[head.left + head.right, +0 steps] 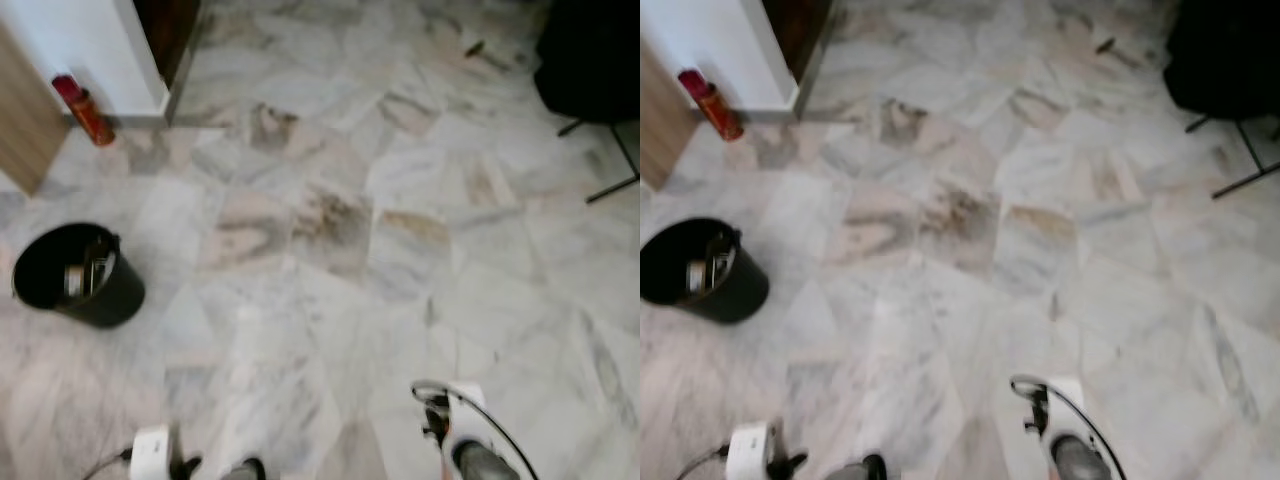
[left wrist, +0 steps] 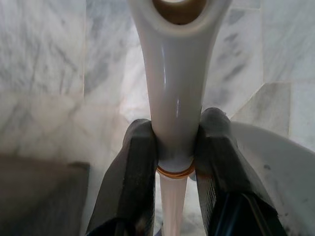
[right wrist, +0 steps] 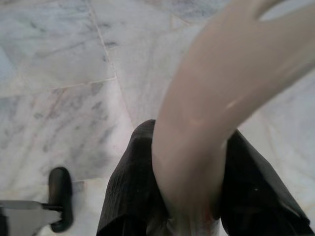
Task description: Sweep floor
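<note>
In the left wrist view my left gripper (image 2: pixel 177 145) is shut on a glossy white handle (image 2: pixel 174 73) that has a hole at its end and an orange ring just below the fingers (image 2: pixel 135 162). In the right wrist view my right gripper (image 3: pixel 189 167) is shut on a curved cream-white handle (image 3: pixel 221 88). What each handle belongs to is hidden. Both wrists peek in at the bottom of the left eye view: the left arm (image 1: pixel 150 455) and the right arm (image 1: pixel 462 435) with a black cable loop. The marble floor (image 1: pixel 330 230) spreads ahead, with a small dark scrap (image 1: pixel 473 47) far off.
A black bin (image 1: pixel 118 300) with rubbish inside stands on the floor to the left. A red spray can (image 1: pixel 85 110) leans by a white wall corner (image 1: pixel 100 50) and a wooden panel (image 1: pixel 20 120). A black chair (image 1: pixel 590 60) stands at the far right.
</note>
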Controlling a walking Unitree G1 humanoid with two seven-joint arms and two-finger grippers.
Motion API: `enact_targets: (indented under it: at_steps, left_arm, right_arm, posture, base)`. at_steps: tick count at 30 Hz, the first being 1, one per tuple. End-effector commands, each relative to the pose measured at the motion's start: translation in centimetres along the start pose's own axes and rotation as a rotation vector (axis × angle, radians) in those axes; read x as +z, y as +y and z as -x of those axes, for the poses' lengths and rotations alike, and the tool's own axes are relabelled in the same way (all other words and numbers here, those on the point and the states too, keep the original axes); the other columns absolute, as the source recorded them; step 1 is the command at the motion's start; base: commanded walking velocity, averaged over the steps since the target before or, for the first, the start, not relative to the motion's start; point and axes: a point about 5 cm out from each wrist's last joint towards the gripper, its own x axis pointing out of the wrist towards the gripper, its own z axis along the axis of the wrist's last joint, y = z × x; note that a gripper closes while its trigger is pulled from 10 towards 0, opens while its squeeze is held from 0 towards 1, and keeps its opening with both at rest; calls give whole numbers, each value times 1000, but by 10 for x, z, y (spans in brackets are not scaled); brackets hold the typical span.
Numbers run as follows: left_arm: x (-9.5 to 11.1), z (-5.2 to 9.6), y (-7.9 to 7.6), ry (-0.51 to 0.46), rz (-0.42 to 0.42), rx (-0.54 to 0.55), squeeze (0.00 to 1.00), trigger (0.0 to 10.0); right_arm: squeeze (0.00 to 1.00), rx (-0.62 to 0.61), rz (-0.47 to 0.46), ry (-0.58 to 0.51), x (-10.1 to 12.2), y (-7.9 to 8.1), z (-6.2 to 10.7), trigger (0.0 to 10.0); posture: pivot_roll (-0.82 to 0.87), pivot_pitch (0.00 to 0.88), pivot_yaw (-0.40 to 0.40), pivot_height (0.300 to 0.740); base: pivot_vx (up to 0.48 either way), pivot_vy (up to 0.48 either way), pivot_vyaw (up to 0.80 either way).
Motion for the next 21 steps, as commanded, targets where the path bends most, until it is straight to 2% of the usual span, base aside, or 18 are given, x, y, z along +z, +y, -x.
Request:
enact_targets:
  at_steps: [1, 14, 21]
  left_arm:
    - [-6, 1, -5, 24, -8, -17, 0, 10000]
    - [-3, 1, 1, 33, -32, -17, 0, 10000]
    - [0, -1, 1, 17, -11, -4, 0, 10000]
  right_arm:
    - [0, -13, -97, 74, -25, -2, 8, 10000]
    - [0, -16, -118, 68, -25, 3, 7, 10000]
    - [0, -15, -116, 68, -24, 1, 7, 10000]
  posture:
    - [-162, 255, 21, 740]
    - [-148, 233, 50, 740]
    - [-133, 233, 36, 740]
  base:
    - [360, 0, 0]
    - [369, 0, 0]
    - [372, 0, 0]
